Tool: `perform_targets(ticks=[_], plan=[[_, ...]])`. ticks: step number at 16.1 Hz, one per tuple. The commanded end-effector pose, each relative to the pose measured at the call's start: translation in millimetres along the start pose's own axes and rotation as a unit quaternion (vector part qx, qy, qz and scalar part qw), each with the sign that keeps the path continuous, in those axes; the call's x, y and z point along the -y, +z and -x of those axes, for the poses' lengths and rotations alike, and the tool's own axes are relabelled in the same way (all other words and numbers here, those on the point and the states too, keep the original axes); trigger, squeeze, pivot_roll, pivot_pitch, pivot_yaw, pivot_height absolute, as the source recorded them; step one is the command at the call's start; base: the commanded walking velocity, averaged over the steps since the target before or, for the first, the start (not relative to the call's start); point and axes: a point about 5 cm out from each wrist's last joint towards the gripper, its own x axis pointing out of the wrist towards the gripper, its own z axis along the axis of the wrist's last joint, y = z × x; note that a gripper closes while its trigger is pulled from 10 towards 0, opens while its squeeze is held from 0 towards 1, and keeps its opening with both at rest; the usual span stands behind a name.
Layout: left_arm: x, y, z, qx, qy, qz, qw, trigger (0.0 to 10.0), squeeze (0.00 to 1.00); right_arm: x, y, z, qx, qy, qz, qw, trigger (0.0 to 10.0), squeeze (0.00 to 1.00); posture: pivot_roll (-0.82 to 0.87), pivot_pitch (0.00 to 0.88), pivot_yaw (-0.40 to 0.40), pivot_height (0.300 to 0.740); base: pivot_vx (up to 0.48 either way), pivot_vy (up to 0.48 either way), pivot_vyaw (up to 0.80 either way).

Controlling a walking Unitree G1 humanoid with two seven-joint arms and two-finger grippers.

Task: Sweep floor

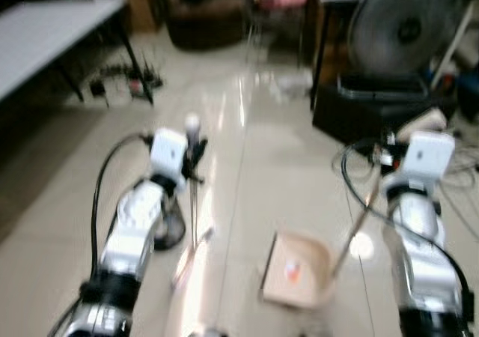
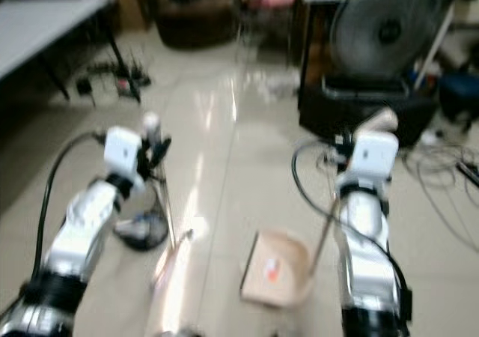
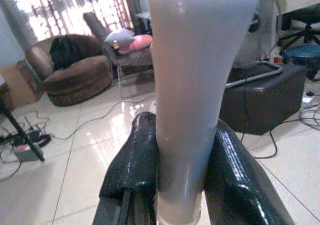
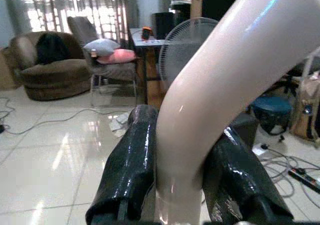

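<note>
Sweeping well here likely means keeping the dustpan (image 1: 296, 271), low centre on the floor (image 1: 247, 157), flat while the broom (image 1: 193, 202) draws debris toward it. Left claw (image 3: 175, 185) pinches the broom handle; right claw (image 4: 177, 185) pinches the dustpan handle (image 4: 215, 100). Blur hides any dirt.

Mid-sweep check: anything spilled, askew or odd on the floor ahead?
Nothing spilled that I can make out. Loose cables trail over the tiles right of the dustpan, and a power strip sits under the table.
</note>
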Motion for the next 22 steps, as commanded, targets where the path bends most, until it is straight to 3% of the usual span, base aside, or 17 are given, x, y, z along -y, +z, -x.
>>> perform_targets(ticks=[1,8,10,17,22], plan=[[-5.0,9.9,-3.9,0.015,0.005,-0.012,1.0,10.0,0.0,-4.6,9.9,-1.4,0.02,0.009,-0.021,1.0,10.0,0.0,0.01,0.063,0.115,0.74,0.0,0.0,0.0],[0.8,15.8,-8.2,0.029,-0.005,-0.01,1.0,10.0,0.0,-2.7,10.8,0.8,0.02,0.006,-0.037,0.999,10.0,0.0,0.0,0.071,0.111,0.74,0.0,0.0,-0.62],[1.6,15.7,-8.3,0.03,-0.005,-0.009,0.999,10.0,0.0,-2.3,9.6,1.4,0.02,0.009,-0.012,1.0,10.0,0.0,0.0,0.069,0.11,0.74,0.0,0.0,0.0],[1.7,13.9,-8.1,0.028,-0.007,-0.016,0.999,10.0,0.0,-5.3,11.4,-1.0,0.022,0.021,-0.011,0.999,10.0,0.0,0.0,0.062,0.103,0.74,0.0,0.0,0.0],[2.2,15.2,-10.0,0.031,-0.007,-0.014,0.999,10.0,0.0,-3.9,9.9,-2.0,0.014,0.018,-0.029,0.999,10.0,0.0,0.0,0.062,0.107,0.74,0.275,0.0,-0.08]])
